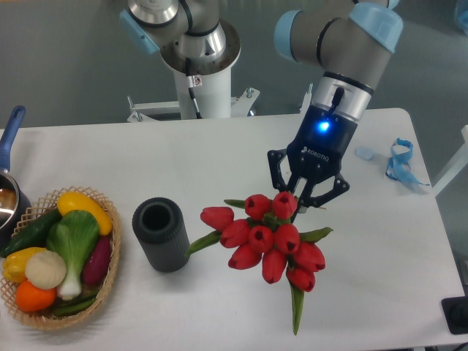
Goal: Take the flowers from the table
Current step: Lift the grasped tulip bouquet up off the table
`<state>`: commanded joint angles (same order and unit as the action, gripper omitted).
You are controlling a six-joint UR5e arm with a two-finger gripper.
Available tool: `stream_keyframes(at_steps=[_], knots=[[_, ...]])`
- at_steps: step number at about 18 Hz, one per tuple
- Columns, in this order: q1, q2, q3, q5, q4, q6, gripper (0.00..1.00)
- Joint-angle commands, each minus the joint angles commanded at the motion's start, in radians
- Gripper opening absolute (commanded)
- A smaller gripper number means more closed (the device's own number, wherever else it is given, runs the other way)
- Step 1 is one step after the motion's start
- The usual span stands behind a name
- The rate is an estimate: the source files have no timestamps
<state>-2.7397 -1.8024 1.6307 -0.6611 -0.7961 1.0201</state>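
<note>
The flowers (265, 240), a bunch of red tulips with green leaves, hang in the air above the white table (219, 161), blooms pointing toward the camera. My gripper (303, 200) is shut on their stems just behind the blooms; the stems are mostly hidden by the blooms and fingers. One long green leaf trails down toward the table's front edge.
A dark grey cylindrical vase (161, 234) stands upright left of the flowers. A wicker basket (110, 274) of vegetables sits at the front left, with a pot handle (9, 135) at the far left. Blue ribbon scraps (401, 161) lie at the back right.
</note>
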Motion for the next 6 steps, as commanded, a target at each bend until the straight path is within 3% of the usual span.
stream_keyframes(at_steps=[6], knots=[[-0.006, 0.000, -0.002, 0.000, 0.000, 0.000, 0.14]])
